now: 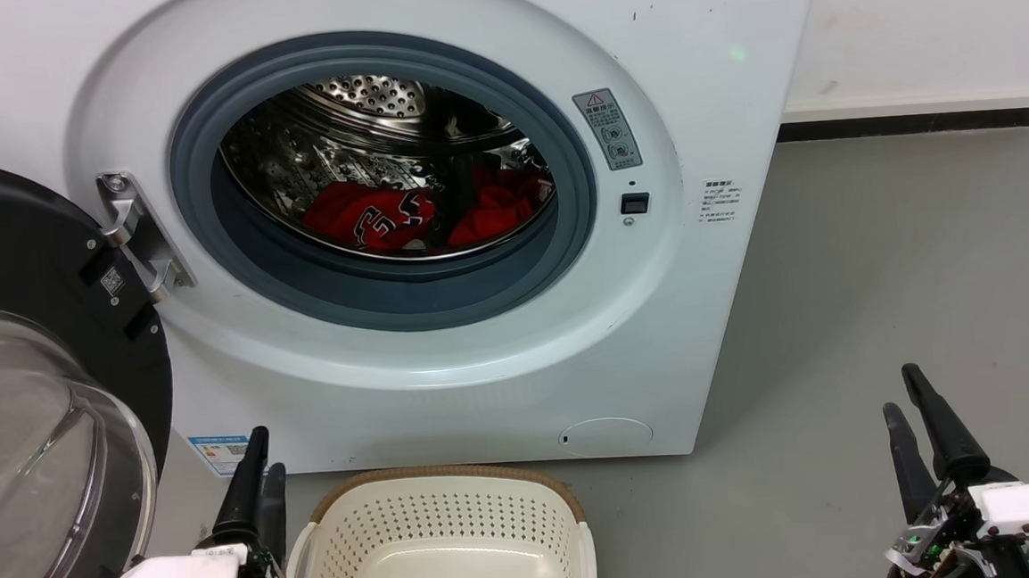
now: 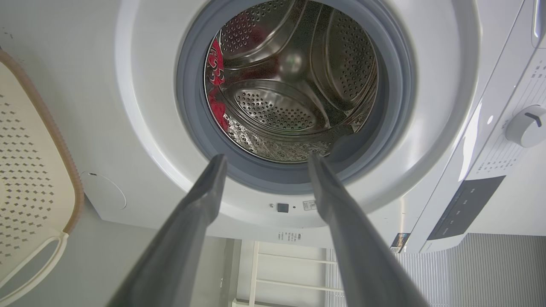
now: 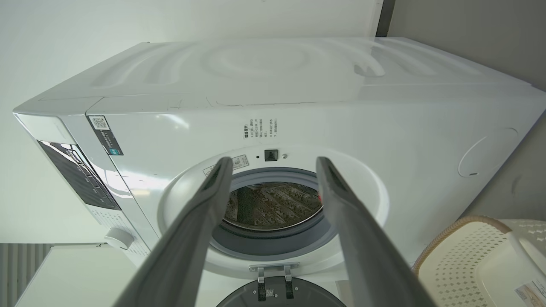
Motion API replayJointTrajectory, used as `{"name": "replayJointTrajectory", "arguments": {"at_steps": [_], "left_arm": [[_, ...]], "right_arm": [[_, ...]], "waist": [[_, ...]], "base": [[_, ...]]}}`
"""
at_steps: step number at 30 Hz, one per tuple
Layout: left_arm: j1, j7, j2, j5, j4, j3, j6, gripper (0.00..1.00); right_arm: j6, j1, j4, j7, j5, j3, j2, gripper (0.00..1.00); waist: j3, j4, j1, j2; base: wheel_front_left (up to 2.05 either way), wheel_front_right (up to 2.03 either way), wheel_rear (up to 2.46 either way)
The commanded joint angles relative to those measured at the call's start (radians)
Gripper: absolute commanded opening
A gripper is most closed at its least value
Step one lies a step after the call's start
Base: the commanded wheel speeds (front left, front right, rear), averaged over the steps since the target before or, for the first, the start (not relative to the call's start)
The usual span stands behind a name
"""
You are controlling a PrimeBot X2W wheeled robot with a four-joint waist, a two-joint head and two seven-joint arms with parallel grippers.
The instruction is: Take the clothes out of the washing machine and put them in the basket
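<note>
left hand (image 1: 265,452) hangs released, its two dark fingers parted with nothing between them, low in front of the washing machine (image 1: 743,221). the right hand (image 1: 900,390) is likewise released and empty, well off to the side over the floor. the clothes (image 1: 367,218) lie ahead of and above both hands, through the round opening, on the bottom of the steel drum. the left hand is judged the nearer, since it sits almost under the opening, while the right hand would have to cross over. the heap's long axis runs side to side across the drum, so a reach straight in would meet it broadside. the clothes look bright red, soft and crumpled in two humps, the one nearer the left hand showing black-and-white outlined numerals. the basket (image 1: 444,517) stands just beside the left hand, toward the right hand, with nothing red in it. the open door (image 1: 39,398) hangs on the left hand's outer side and may crowd that arm.
</note>
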Motion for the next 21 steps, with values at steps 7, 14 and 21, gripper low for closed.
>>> {"name": "replayJointTrajectory", "arguments": {"at_steps": [7, 14, 21], "left_arm": [[-0.009, -0.051, 0.002, 0.105, -0.019, 0.048, -0.001, 1.00], [-0.013, -0.082, 0.002, 0.202, -0.040, 0.104, -0.002, 1.00], [-0.020, -0.110, 0.003, 0.328, -0.099, 0.152, 0.019, 1.00]], "right_arm": [[0.000, -0.002, -0.039, -0.053, -0.059, -0.017, -0.001, 1.00], [0.000, -0.008, -0.020, -0.084, -0.207, -0.067, -0.002, 1.00], [0.000, -0.027, -0.092, -0.112, -0.449, -0.093, -0.002, 1.00]], "waist": [[0.001, -0.002, 0.0000, 0.0000], [0.001, -0.003, 0.0000, 0.0000], [0.003, -0.002, 0.0000, 0.0000]], "base": [[0.00, 0.00, 0.00], [0.00, 0.00, 0.00], [0.00, 0.00, 0.00]]}}
